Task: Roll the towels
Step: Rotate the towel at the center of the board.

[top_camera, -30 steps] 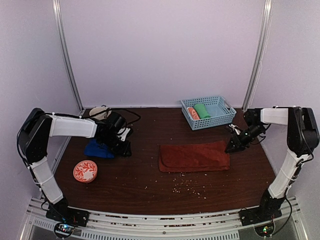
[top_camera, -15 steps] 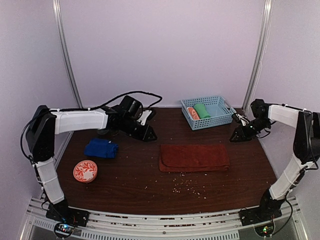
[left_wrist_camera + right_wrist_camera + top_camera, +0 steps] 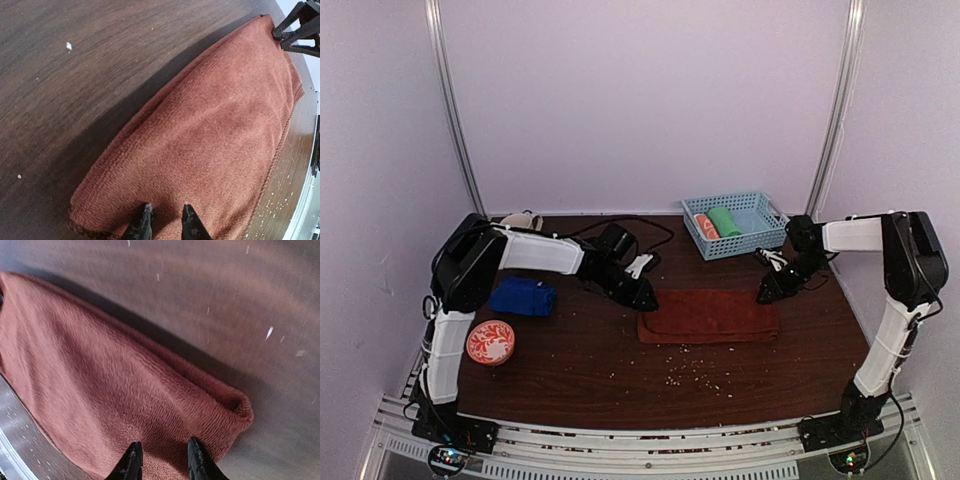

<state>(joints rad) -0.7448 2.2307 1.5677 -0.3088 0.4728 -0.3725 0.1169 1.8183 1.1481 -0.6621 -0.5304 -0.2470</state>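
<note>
Your left claw point(image 3: 165, 220) is parted only a little. Both tips sit over one end of the rust-brown towel point(image 3: 210, 130), with nothing visibly pinched. Your right claw point(image 3: 162, 455) is the same: narrow gap, tips over the cloth just inside its folded corner. Only the wrist views give you those gaps, and the left wrist view also catches the right claw's tips at the towel's far corner. The top view alone shows the rest. The towel lies flat between the two claws. The blue towel point(image 3: 522, 297) is a lump well to the left of the left claw, on the near side of its arm. The basket point(image 3: 740, 245) sits past the right claw toward the back wall, holding a green roll point(image 3: 725, 221) and an orange-and-white roll point(image 3: 706, 227) side by side.
</note>
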